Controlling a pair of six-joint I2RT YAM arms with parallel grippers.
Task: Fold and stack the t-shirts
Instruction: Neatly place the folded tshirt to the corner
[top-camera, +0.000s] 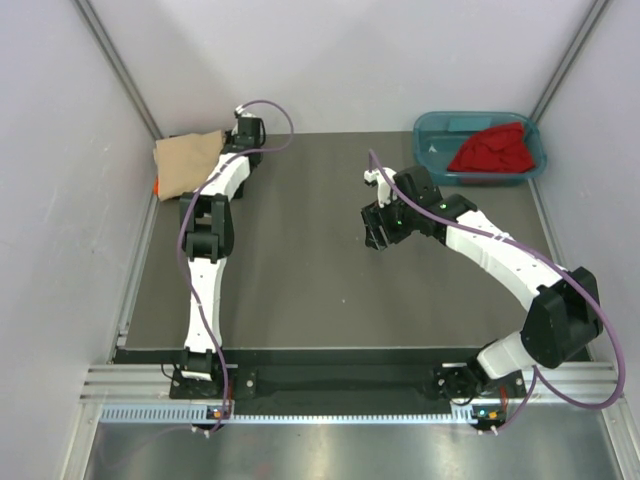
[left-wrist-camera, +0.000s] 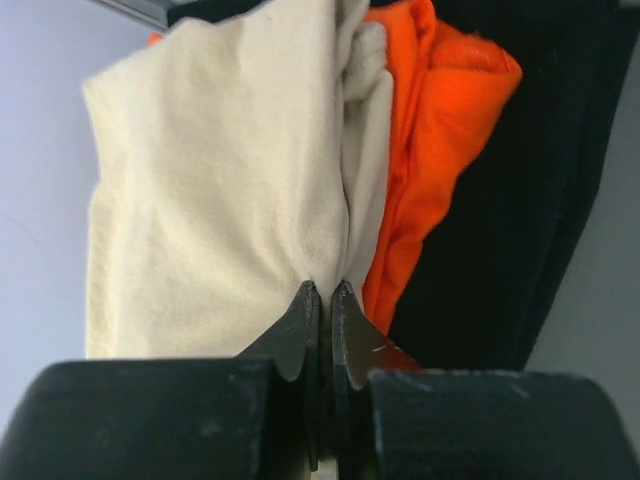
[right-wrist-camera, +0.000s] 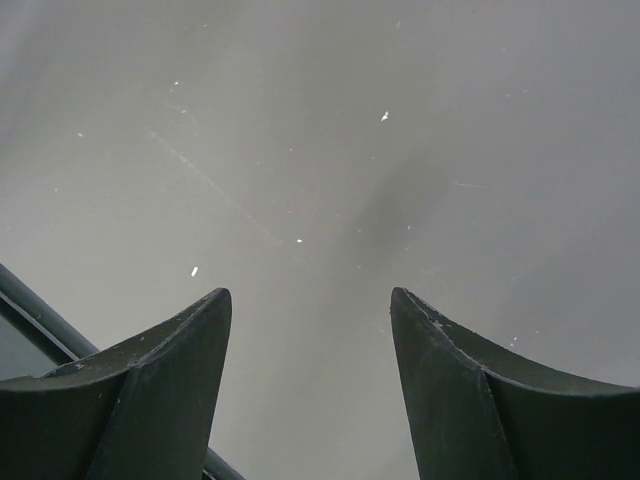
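A folded beige t-shirt (top-camera: 185, 160) lies at the table's far left corner, with an orange sliver (top-camera: 156, 186) peeking out under it. In the left wrist view the beige t-shirt (left-wrist-camera: 210, 200) lies over an orange t-shirt (left-wrist-camera: 430, 150) and a black t-shirt (left-wrist-camera: 540, 200). My left gripper (left-wrist-camera: 325, 290) is shut, and a crease of the beige cloth runs into its tips. Seen from above, the left gripper (top-camera: 228, 140) sits at the pile's right edge. A dark red t-shirt (top-camera: 495, 150) lies crumpled in the tub. My right gripper (top-camera: 380, 235) hangs open over the bare table (right-wrist-camera: 300, 150); right gripper (right-wrist-camera: 310, 300) holds nothing.
A teal plastic tub (top-camera: 430, 125) stands at the far right corner. White walls close in the table on the left, back and right. The dark table top (top-camera: 300, 270) stretches between the two arms.
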